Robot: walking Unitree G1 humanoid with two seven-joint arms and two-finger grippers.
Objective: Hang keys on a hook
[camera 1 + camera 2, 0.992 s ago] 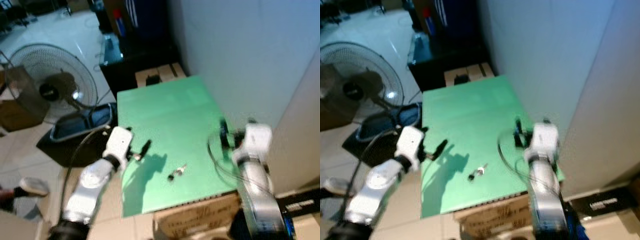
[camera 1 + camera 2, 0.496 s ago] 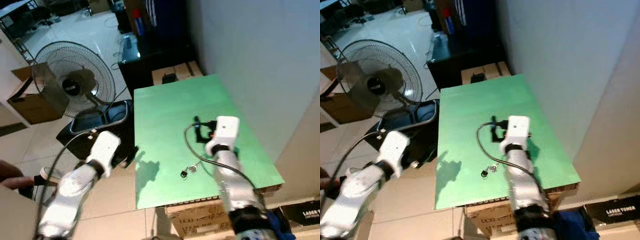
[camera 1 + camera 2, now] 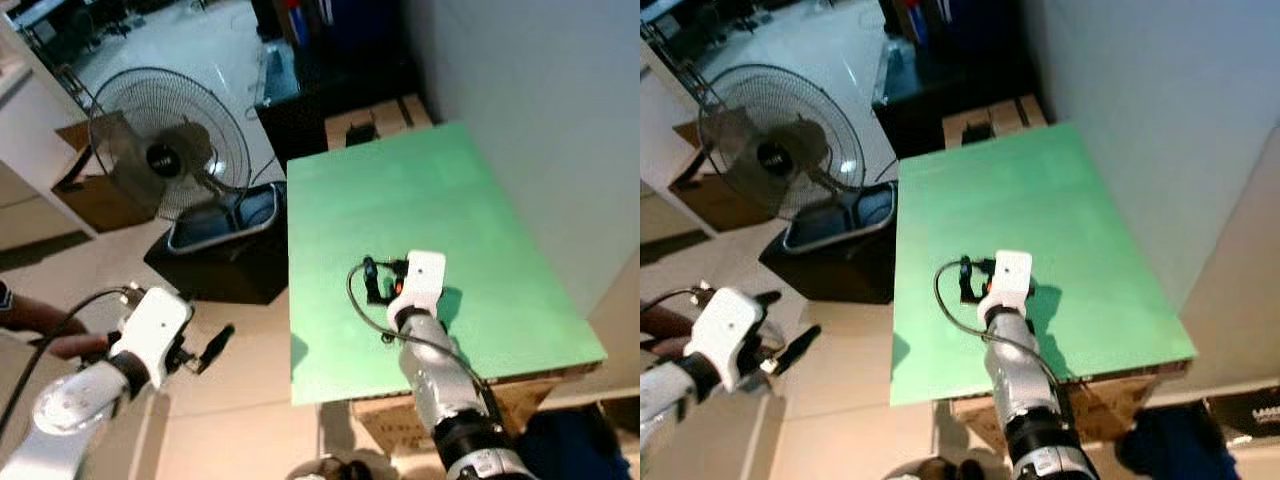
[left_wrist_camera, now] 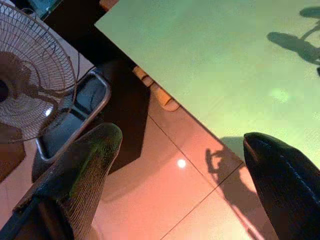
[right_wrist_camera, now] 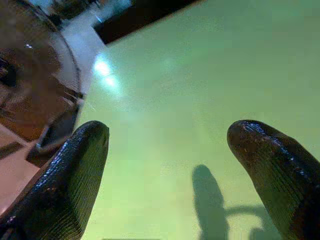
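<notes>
Presently, the right gripper (image 3: pixel 370 281), fingers spread and empty, sits at frame centre over the green table (image 3: pixel 470 200). The left gripper (image 3: pixel 215 345), also spread, hangs lower left above the tiled floor (image 3: pixel 240 400). Keys lie on the table under the right arm. A fan (image 3: pixel 165 145) stands upper left.

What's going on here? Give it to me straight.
A humanoid robot stands at a green table. Its right end effector hangs open low over the tabletop, holding nothing. Its left end effector is open too, out over the floor beside the table, near a standing fan. Nothing is picked up yet.
</notes>
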